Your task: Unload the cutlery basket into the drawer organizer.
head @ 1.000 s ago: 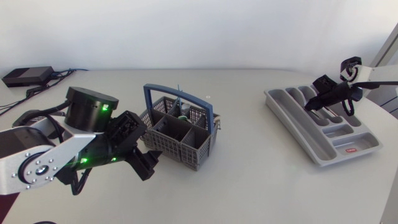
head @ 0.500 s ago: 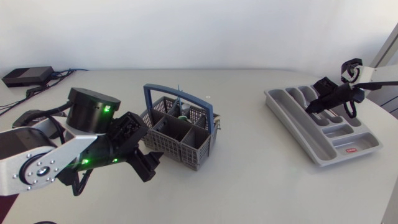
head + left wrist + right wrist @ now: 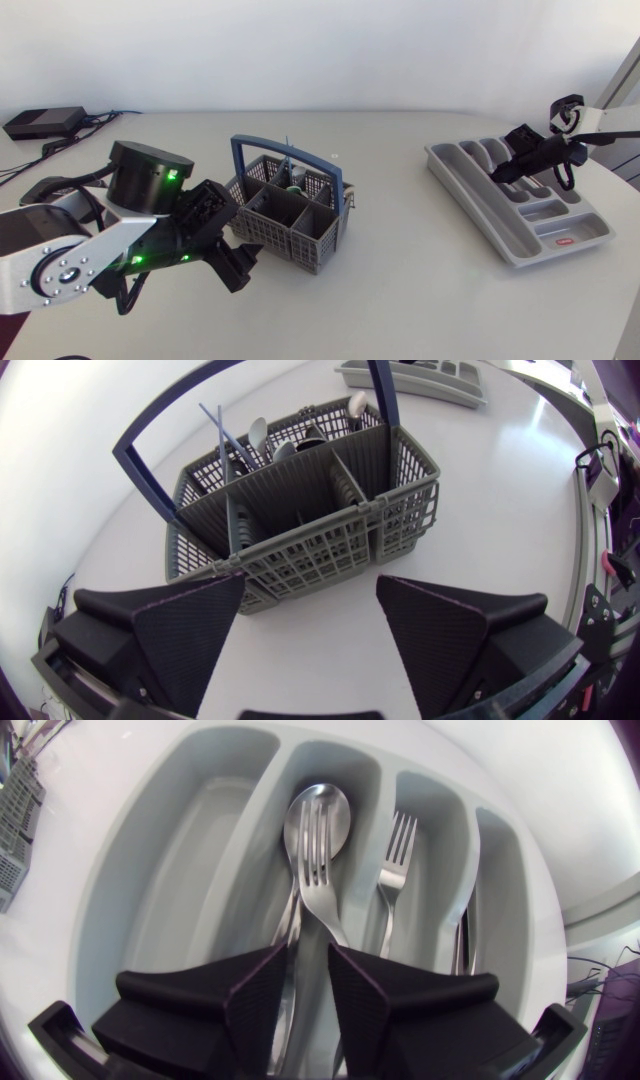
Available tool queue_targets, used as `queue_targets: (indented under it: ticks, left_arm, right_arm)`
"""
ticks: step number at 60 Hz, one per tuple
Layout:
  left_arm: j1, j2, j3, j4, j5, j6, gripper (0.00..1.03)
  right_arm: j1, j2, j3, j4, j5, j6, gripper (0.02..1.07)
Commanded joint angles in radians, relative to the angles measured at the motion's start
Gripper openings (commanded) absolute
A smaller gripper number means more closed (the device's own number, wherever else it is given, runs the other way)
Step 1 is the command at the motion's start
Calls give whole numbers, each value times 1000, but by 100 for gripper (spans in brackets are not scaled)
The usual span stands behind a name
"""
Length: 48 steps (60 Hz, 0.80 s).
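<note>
The grey cutlery basket (image 3: 290, 215) with its blue handle stands mid-table. In the left wrist view the basket (image 3: 310, 510) holds spoons (image 3: 258, 432) and other pieces in its far compartments. My left gripper (image 3: 235, 262) sits just in front of it, open and empty (image 3: 310, 595). The grey drawer organizer (image 3: 470, 200) lies at the right. My right gripper (image 3: 500, 172) hangs low over its long compartments. In the right wrist view its fingers (image 3: 308, 952) stand slightly apart around the handle of a fork (image 3: 313, 860), which lies on a spoon (image 3: 335, 815) in one compartment.
A second fork (image 3: 397, 860) lies in the neighbouring compartment and a knife (image 3: 462, 935) in the one beyond it. A black box (image 3: 42, 121) with cables sits at the table's back left corner. The organizer is close to the right table edge.
My right gripper has shifted slightly over the organizer's long compartments. The left arm and the basket have not moved.
</note>
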Motion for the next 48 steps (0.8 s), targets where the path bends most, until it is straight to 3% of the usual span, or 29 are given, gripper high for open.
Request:
queue_targets:
  ticks: [1,28,48]
  left_arm:
    - [-7,25,-16,12,1,1,92]
    - [-8,40,-13,18,1,1,92]
    - [-8,40,-11,19,0,1,92]
  right_arm:
    - [0,-35,11,-10,-7,-27,48]
    - [7,-82,-8,19,-25,-34,48]
    - [10,-9,41,21,-7,-31,48]
